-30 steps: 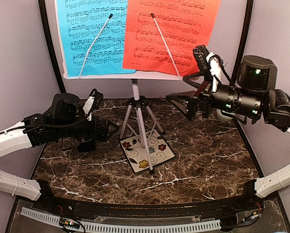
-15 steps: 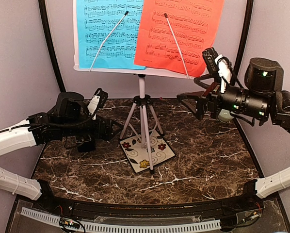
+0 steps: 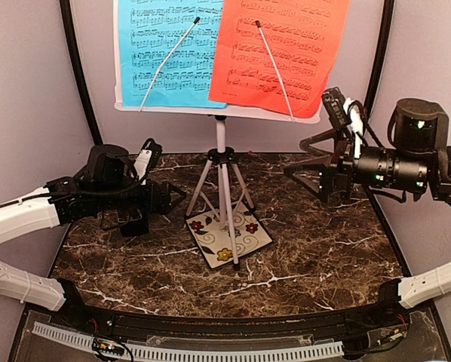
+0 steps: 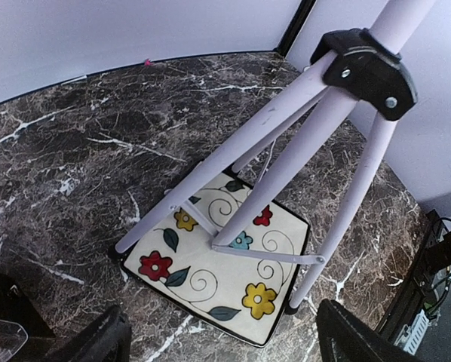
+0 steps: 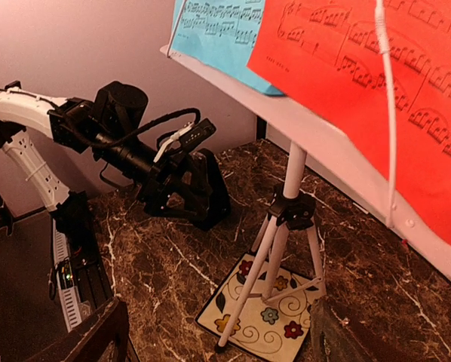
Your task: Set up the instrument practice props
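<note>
To the left of the white music stand on a tripod [image 3: 220, 139], the one left gripper [image 3: 165, 200] is hovering low over the dark brown marble desk [image 3: 323, 241]. It is pointing toward the stand's legs, with its two fingers spread wide apart and gripping nothing.

On the left half of the stand's tray, one blue music sheet [image 3: 161, 53] is leaning upright, and one thin white wire arm [image 3: 167, 64] is lying across it.

The stand is resting on three tripod legs. Beneath them one square white floral tile [image 3: 244, 240] is lying flat on the desk, showing five flowers: two red, two yellow and one blue. Two leg feet are sitting right at the tile's edge.

On the right half of the tray, one red music sheet [image 3: 286, 45] is leaning slightly tilted, overlapping the blue sheet's right edge, with a second white wire arm [image 3: 274, 64] crossing it.

To the right of the stand, below the tray's right corner, the one right gripper [image 3: 305, 160] is hanging in the air, with its fingers also spread and empty.
</note>
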Controlling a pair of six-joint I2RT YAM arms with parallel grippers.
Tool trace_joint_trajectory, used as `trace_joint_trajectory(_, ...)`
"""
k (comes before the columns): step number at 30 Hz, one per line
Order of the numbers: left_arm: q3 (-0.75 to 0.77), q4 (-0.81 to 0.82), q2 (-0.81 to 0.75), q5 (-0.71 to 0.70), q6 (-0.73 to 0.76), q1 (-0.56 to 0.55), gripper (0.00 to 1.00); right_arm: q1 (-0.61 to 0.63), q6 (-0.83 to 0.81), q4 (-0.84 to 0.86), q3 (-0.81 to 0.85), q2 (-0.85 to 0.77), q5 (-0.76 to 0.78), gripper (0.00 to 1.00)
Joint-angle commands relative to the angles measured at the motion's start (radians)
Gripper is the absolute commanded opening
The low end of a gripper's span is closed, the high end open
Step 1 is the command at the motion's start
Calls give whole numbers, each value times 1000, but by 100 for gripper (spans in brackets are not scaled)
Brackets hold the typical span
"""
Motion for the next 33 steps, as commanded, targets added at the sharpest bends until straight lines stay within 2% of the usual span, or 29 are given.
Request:
trace_joint_trajectory(1, -38, 35, 11, 54, 3, 17, 85, 17, 84, 26, -129, -48, -84, 82)
trace_joint_trajectory(5, -65, 87, 49, 94, 50, 28, 82, 20, 160, 106, -284, -94, -93, 78)
trace_joint_trajectory(8, -104, 162, 78, 119, 109, 47, 81, 20, 231, 232, -436, -113, -57, 76)
trace_joint_trajectory(13, -155, 325, 134, 166, 191, 111, 75, 17, 296, 454, -587, -27, 59, 71)
trace_joint_trajectory(18, -155, 431, 209, 131, 310, 128, 67, -12, 343, 632, -633, 126, 101, 68)
trace_joint_trajectory(23, -143, 529, 306, 133, 379, 131, 64, -58, 369, 842, -691, 283, 57, 70)
trace_joint_trajectory(28, -138, 631, 391, 143, 441, 131, 61, -85, 365, 963, -680, 459, 4, 74)
trace_joint_trajectory(33, -103, 661, 477, 80, 498, 132, 57, -101, 360, 1010, -616, 590, -13, 76)
